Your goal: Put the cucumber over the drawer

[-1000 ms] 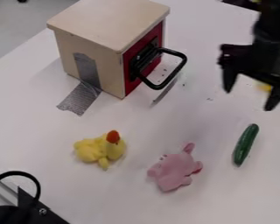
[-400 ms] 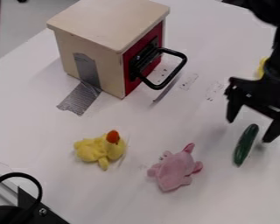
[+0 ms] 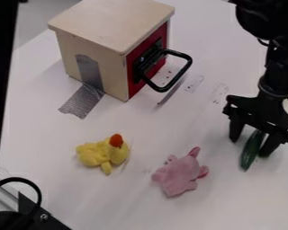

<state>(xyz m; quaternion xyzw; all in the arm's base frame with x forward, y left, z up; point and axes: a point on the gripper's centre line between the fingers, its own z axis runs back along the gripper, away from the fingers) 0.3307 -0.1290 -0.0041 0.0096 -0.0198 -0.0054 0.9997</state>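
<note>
Cucumber (image 3: 249, 155): lies on table (image 3: 134, 200), upper part between gripper's (image 3: 249, 147) fingers
Opening: wide, fingers are apart
Pig (image 3: 180, 174): near the cucumber
Duck (image 3: 98, 155): beyond pig
Box (image 3: 107, 24): well apart, handle (image 3: 187, 59) sticks out

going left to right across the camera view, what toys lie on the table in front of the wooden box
Yellow duck toy → pink plush toy → green cucumber
</note>
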